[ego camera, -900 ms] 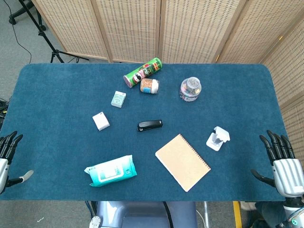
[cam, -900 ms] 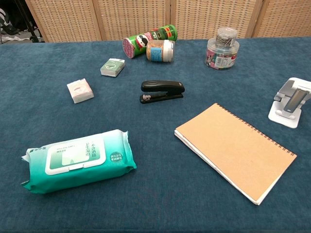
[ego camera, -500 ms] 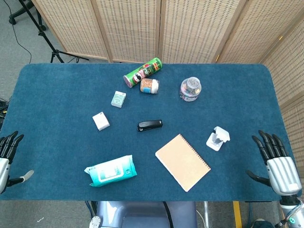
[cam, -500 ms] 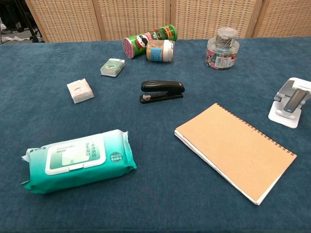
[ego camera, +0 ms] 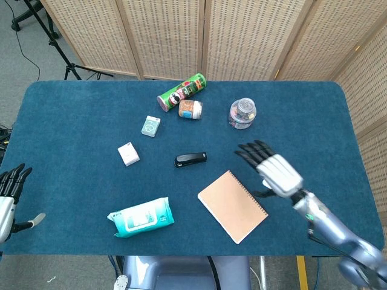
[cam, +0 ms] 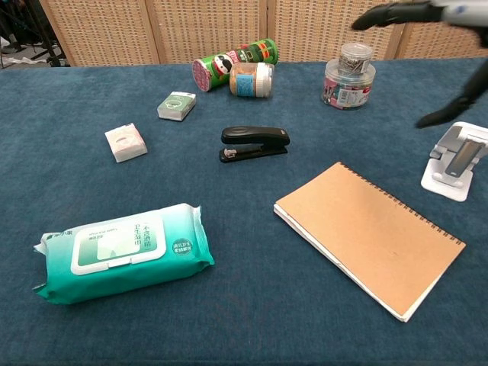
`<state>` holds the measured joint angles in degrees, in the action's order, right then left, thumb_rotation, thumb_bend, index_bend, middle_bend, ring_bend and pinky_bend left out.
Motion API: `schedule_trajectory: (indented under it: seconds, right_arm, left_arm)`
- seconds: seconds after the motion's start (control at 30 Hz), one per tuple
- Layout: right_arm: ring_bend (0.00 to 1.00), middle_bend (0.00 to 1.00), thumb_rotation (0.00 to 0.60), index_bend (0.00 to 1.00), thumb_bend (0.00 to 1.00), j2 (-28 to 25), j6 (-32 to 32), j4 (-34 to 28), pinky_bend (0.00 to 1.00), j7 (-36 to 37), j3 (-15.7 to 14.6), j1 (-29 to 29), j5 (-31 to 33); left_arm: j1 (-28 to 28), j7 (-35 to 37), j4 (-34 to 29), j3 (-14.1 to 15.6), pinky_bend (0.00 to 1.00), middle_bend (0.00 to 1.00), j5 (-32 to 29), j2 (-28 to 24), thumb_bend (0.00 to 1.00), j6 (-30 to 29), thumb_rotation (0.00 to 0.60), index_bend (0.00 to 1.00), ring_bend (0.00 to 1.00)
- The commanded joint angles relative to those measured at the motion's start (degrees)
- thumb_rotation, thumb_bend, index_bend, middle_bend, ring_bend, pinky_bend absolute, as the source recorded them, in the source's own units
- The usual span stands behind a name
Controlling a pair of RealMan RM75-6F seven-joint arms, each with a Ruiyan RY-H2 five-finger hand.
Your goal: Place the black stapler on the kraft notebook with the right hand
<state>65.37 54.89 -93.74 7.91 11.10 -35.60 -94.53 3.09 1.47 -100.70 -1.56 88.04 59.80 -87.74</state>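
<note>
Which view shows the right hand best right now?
Head view: the whole right hand shows from above, fingers spread and holding nothing, between the black stapler and the table's right edge. Chest view catches only dark fingers at the top edge and a blurred one lower right, so its pose is unreadable there.
</note>
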Motion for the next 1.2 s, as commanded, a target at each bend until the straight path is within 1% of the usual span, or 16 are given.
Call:
schedule_trajectory:
  seconds: [0.03, 0.1, 0.2, 0.33, 0.47, 0.53, 0.6, 0.77, 0.87, 0.93, 1.0, 1.1, 1.2]
  right_arm:
    - [0.0, 0.08, 0.6, 0.08, 0.01, 14.4, -10.54, 10.33, 0.02, -5.87, 4.6, -10.99, 9.91]
    - [0.0, 0.09, 0.6, 0.09, 0.04, 19.12, -12.01, 15.09, 0.03, -7.16, 4.93, -13.19, 12.31]
    - [0.0, 0.1, 0.6, 0.1, 0.09, 24.06, -14.0, 21.04, 0.04, -8.55, 5.05, -15.82, 14.67]
    - [0.03, 0.13, 0.6, 0.13, 0.11, 31.03, -15.59, 30.34, 0.07, -10.17, 4.83, -19.0, 16.75]
    - [0.08, 0.18, 0.6, 0.17, 0.13, 35.17, -15.65, 37.18, 0.1, -10.68, 4.23, -20.7, 16.93]
    - [0.12, 0.22, 0.6, 0.21, 0.14, 37.37, -15.69, 41.65, 0.13, -10.42, 3.82, -21.4, 17.0]
    - [0.17, 0.28, 0.6, 0.26, 0.17, 38.93, -15.69, 44.6, 0.16, -8.64, 3.63, -21.84, 16.97]
    - [0.25, 0.36, 0.6, 0.32, 0.22, 42.44, -15.56, 51.14, 0.18, -4.34, 2.63, -23.07, 15.84]
    - [0.28, 0.41, 0.6, 0.36, 0.25, 43.79, -15.96, 53.11, 0.19, -1.81, 2.55, -23.69, 15.73]
    - [0.32, 0.45, 0.6, 0.42, 0.27, 45.16, -14.78, 54.82, 0.2, 0.36, 2.76, -23.99, 15.46]
    - [0.36, 0.51, 0.6, 0.5, 0.33, 46.25, -13.67, 56.6, 0.21, 1.9, 2.42, -24.15, 14.83]
    - [0.37, 0.55, 0.6, 0.54, 0.41, 46.92, -12.51, 57.98, 0.21, 3.82, 1.85, -24.15, 14.02]
    - [0.37, 0.56, 0.6, 0.56, 0.44, 46.62, -10.89, 57.88, 0.21, 5.79, 1.4, -23.76, 13.31]
  left_arm:
    - [0.21, 0.56, -0.32, -0.95, 0.0, 0.0, -1.61, -0.33, 0.0, 0.27, 0.6, 0.0, 0.0]
    - [0.41, 1.11, -0.2, -1.55, 0.0, 0.0, -2.9, -0.52, 0.0, 0.71, 0.6, 0.0, 0.0]
    - [0.76, 1.58, -0.07, -2.43, 0.0, 0.0, -5.31, -0.82, 0.0, 1.76, 0.6, 0.0, 0.0]
    - [1.41, 2.23, -0.05, -3.44, 0.0, 0.0, -7.37, -1.17, 0.0, 3.02, 0.6, 0.0, 0.0]
    - [1.69, 2.71, 0.01, -3.71, 0.0, 0.0, -8.17, -1.46, 0.0, 3.8, 0.6, 0.0, 0.0]
    - [1.93, 3.0, 0.16, -3.94, 0.0, 0.0, -9.01, -1.58, 0.0, 4.51, 0.6, 0.0, 0.0]
    - [2.15, 3.18, 0.25, -4.14, 0.0, 0.0, -9.67, -1.66, 0.0, 5.1, 0.6, 0.0, 0.0]
    - [2.55, 3.62, 0.43, -4.55, 0.0, 0.0, -10.82, -1.79, 0.0, 6.06, 0.6, 0.0, 0.0]
    - [2.65, 3.62, 0.41, -4.69, 0.0, 0.0, -11.03, -1.77, 0.0, 6.15, 0.6, 0.0, 0.0]
    - [2.73, 3.53, 0.5, -4.74, 0.0, 0.0, -11.16, -1.68, 0.0, 6.27, 0.6, 0.0, 0.0]
    - [2.83, 3.51, 0.53, -4.76, 0.0, 0.0, -11.29, -1.65, 0.0, 6.5, 0.6, 0.0, 0.0]
    - [2.87, 3.51, 0.52, -4.78, 0.0, 0.0, -11.29, -1.65, 0.0, 6.51, 0.6, 0.0, 0.0]
    - [2.85, 3.6, 0.59, -4.78, 0.0, 0.0, -11.18, -1.57, 0.0, 6.39, 0.6, 0.0, 0.0]
